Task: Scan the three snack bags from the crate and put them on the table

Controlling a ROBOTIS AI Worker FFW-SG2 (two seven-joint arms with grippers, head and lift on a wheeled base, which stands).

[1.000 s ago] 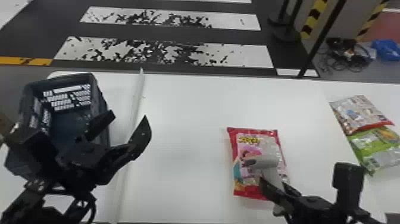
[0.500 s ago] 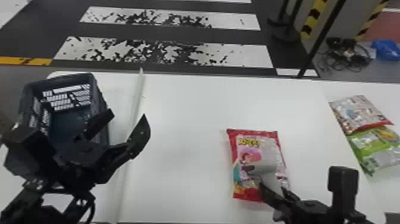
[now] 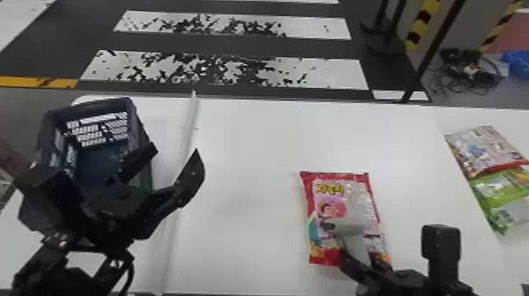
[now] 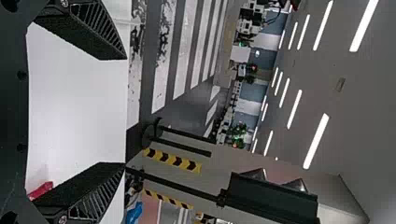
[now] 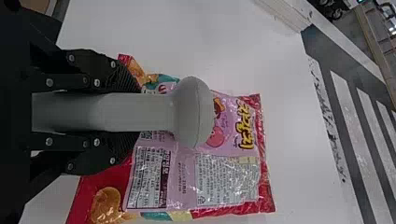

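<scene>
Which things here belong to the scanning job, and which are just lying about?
Job:
- crate
- red-and-pink snack bag
- silvery snack bag
- green snack bag
- scanner in right gripper
- white table

Lying about:
- floor cables
- blue item beyond them

The left tool (image 3: 176,149) hangs with fingers spread wide; the right tool (image 3: 364,260) has its fingers clamped close together.

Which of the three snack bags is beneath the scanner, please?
The pink, red-edged bag; the green bag and the pale bag lie together farther right.
</scene>
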